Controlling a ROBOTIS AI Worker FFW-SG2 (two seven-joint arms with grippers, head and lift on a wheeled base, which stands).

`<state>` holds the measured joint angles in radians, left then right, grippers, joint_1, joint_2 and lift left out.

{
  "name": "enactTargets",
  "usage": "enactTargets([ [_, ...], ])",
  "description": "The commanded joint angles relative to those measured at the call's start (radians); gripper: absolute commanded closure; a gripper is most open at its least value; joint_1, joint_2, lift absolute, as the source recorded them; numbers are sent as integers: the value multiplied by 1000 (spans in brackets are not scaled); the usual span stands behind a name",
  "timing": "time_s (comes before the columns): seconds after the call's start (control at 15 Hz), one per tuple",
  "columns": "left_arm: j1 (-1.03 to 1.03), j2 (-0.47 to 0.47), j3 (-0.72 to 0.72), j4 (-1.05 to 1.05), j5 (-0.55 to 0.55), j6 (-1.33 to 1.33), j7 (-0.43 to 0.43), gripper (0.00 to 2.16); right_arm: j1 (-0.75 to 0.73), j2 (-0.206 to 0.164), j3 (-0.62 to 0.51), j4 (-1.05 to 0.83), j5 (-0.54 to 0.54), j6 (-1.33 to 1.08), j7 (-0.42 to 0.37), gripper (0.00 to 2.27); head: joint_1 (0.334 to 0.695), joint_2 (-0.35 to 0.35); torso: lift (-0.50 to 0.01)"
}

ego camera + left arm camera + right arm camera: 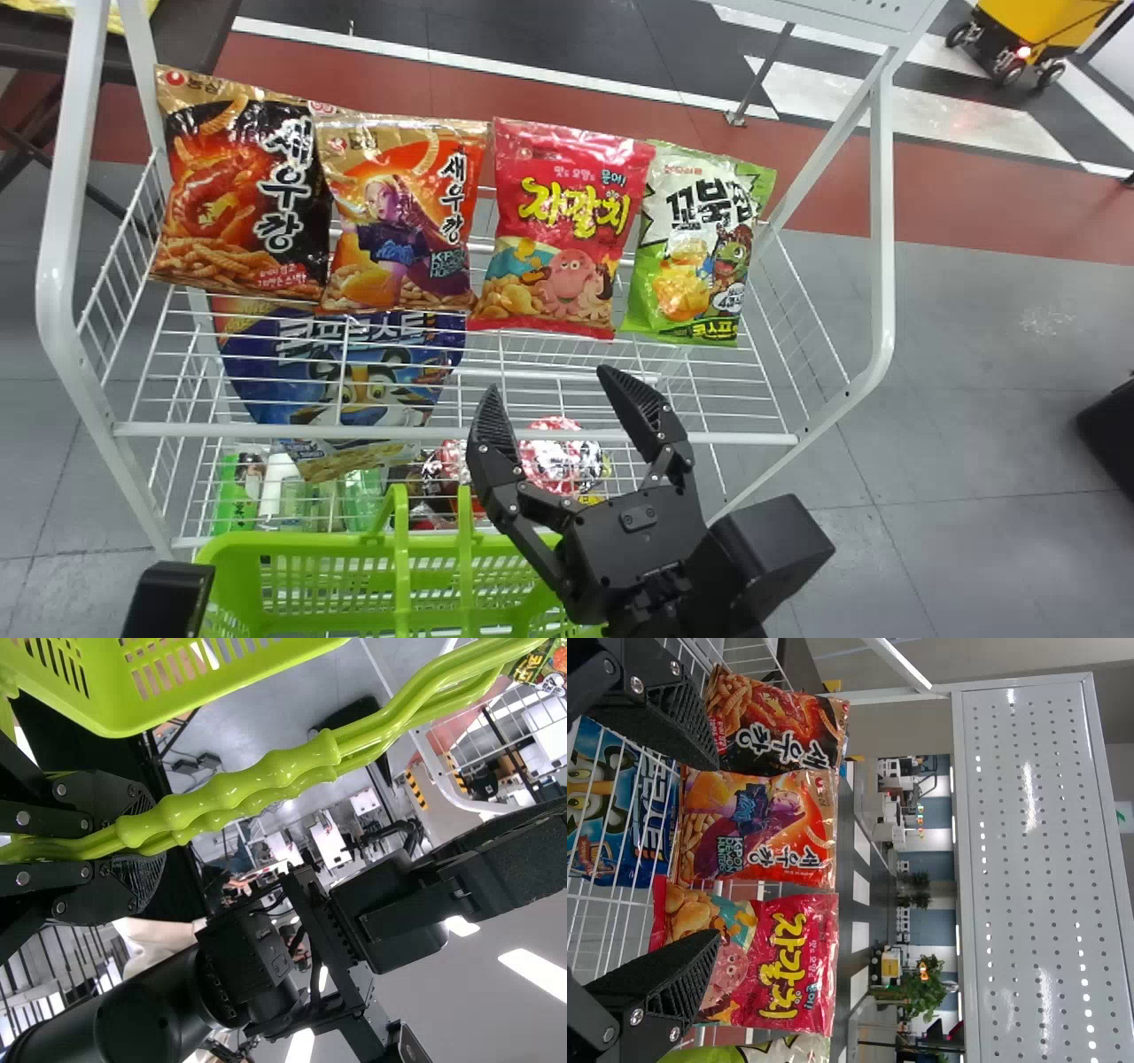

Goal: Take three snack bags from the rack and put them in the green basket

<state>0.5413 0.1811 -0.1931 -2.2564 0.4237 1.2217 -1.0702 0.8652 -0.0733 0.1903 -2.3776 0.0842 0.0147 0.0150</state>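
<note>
Nearest, at the lower left of the frame in the head view, stands a black block of the left arm (168, 601), and the left wrist view adds its left hand (144, 843), closed around the paired handles (239, 790) of the green basket (292, 539). The head view puts that basket along the bottom of the frame, its slatted inside in sight. Just beside it, lower centre, the right hand (549, 379) is spread open with nothing in its grip, over the front of the white wire rack (620, 437). Beneath the wires, at lower left and centre, lie a blue tiger-cartoon pouch (359, 372), green bottles (359, 501) and a round red-and-white pack (558, 456). Farther back, four snack bags lean in a row across the upper middle: a black-and-gold shrimp bag (239, 195), an orange-and-purple one (399, 217), a pink octopus bag (563, 230) and a green-and-white turtle bag (700, 244). The right wrist view shows the pink and orange bags beyond the open fingers, then the rack's perforated white panel (1045, 868) and a leafy plant (923, 992). Farthest, at the upper right in the head view, sits a yellow wheeled cart (1045, 22).
</note>
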Motion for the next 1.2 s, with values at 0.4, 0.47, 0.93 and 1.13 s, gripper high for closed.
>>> enactTargets([
  [0.4, 14, 0, 6, -9, 3, -4, 1, 1690, -2, 0, -3, 6, -6, 0, 11, 167, 695, -350, -11],
  [0.47, 14, 0, 6, -8, 3, -4, 1, 1690, -2, 0, -5, 11, -7, -9, 19, 167, 695, -350, -11],
  [0.93, 23, 0, 1, -18, 3, -1, 1, 1686, -138, 7, -15, 120, -47, 21, 36, 167, 695, -350, -11],
  [1.13, 23, 0, -3, -18, 0, -1, 1, 1669, -353, 18, 18, 227, -61, 199, 30, 167, 695, -350, -11],
])
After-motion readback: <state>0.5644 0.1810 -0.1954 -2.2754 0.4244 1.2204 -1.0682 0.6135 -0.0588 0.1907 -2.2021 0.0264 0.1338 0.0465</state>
